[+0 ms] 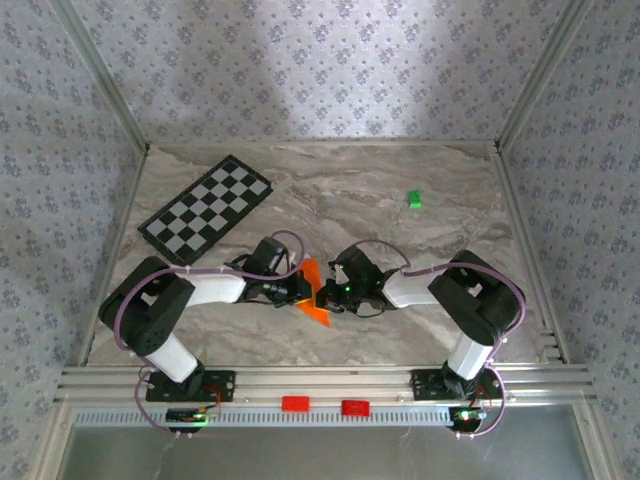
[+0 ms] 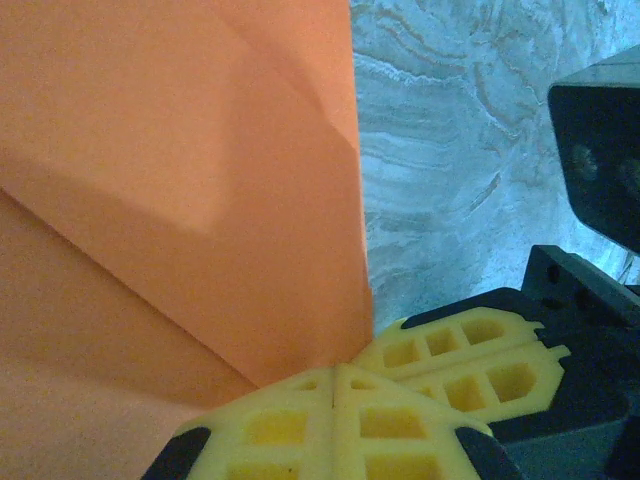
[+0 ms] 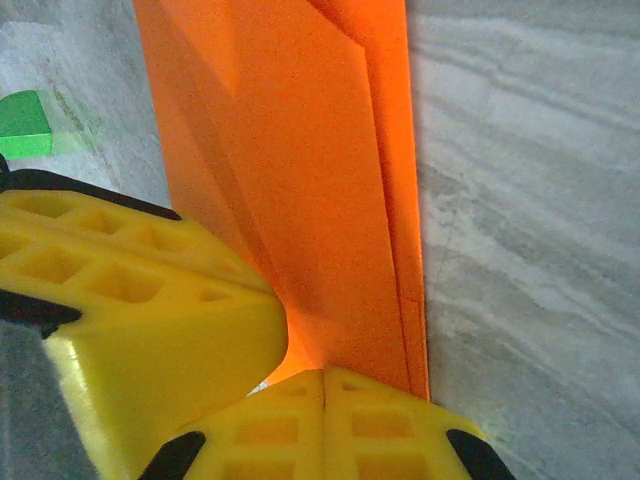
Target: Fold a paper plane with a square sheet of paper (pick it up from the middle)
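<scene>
Left gripper (image 2: 333, 372) pinches the folded bright orange paper sheet (image 1: 317, 312) from nine o'clock; right gripper (image 3: 325, 377) pinches it from three o'clock.

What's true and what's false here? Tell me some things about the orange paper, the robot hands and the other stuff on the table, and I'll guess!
1. The left gripper and the right gripper both pinch the orange paper. True.
2. The orange paper is one flat sheet with no folds. False: it has creases and layered edges.
3. The checkered board lies at the far left of the table. True.
4. The green block sits on the checkered board. False: it sits on the bare table, far over on the right.
</scene>
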Available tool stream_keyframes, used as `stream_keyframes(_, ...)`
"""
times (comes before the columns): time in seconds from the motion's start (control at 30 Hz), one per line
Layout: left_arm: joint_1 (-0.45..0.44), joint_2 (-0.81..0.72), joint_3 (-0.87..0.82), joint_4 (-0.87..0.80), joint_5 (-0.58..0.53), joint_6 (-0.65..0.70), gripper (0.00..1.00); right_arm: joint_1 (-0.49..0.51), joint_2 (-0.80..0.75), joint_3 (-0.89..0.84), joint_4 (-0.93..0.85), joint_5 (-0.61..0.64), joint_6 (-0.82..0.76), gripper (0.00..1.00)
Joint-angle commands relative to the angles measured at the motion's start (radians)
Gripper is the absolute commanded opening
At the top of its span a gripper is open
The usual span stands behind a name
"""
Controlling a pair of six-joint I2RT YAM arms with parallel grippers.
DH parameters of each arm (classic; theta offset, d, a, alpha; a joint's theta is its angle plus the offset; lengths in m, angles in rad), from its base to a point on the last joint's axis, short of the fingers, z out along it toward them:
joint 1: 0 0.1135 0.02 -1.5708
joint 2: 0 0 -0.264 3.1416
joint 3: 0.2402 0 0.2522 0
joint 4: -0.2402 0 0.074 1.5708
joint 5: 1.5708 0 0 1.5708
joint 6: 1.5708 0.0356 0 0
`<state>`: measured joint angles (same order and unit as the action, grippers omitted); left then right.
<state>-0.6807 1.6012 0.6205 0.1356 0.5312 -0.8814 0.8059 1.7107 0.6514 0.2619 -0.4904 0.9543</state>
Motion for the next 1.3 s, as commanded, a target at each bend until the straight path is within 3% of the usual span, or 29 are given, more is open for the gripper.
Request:
stream_keyframes(0.0, 0.01, 0.046, 0.022, 0.027, 0.023, -0.01, 0.0, 0.016, 0.063, -0.062, -0.172, 0.061, 0.008, 0.0)
stream_keyframes(0.2, 0.033, 0.121, -0.007, 0.029, -0.028, -0.021, 0.0, 0.015, 0.069, -0.065, -0.165, 0.057, 0.008, 0.0)
stream_keyframes(0.47, 0.149, 0.11, 0.058, -0.097, -0.079, 0.06, 0.0, 0.015, 0.07, -0.085, -0.161, 0.057, 0.004, 0.0)
stream_keyframes(0.73, 0.253, 0.147, 0.132, -0.136, -0.027, 0.102, 0.0, 0.014, 0.072, -0.111, -0.149, 0.046, -0.002, 0.0)
stream_keyframes(1.03, 0.209, -0.027, 0.081, -0.109, 0.046, 0.092, 0.0, 0.011, 0.065, -0.104, -0.161, 0.044, -0.002, 0.0)
stream_keyframes(1.27, 0.188, 0.086, 0.133, -0.054, 0.118, 0.119, 0.0, 0.006, 0.061, -0.106, -0.17, 0.049, -0.006, 0.0)
